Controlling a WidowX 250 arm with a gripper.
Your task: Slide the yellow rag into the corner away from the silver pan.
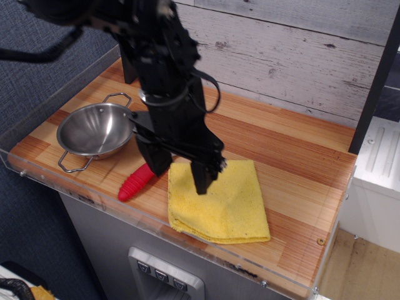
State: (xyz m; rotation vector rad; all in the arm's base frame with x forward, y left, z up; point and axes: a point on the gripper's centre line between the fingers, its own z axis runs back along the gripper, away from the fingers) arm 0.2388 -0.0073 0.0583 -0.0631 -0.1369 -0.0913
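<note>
The yellow rag (228, 206) lies flat and folded on the striped wooden countertop (294, 162) near its front edge. The silver pan (95, 130) with wire loop handles stands at the left. My black gripper (181, 178) hangs open over the rag's left edge, one finger (203, 178) over the cloth, the other finger (159, 164) just left of it. Whether the fingers touch the cloth is unclear. The corner (350, 140), where the plank wall meets the black post, is at the far right.
A red-handled fork (134, 182) lies between pan and rag, its tines hidden by my gripper. A clear acrylic rim (125, 209) runs along the counter's front and right edges. The whitewashed plank wall (294, 56) closes the back.
</note>
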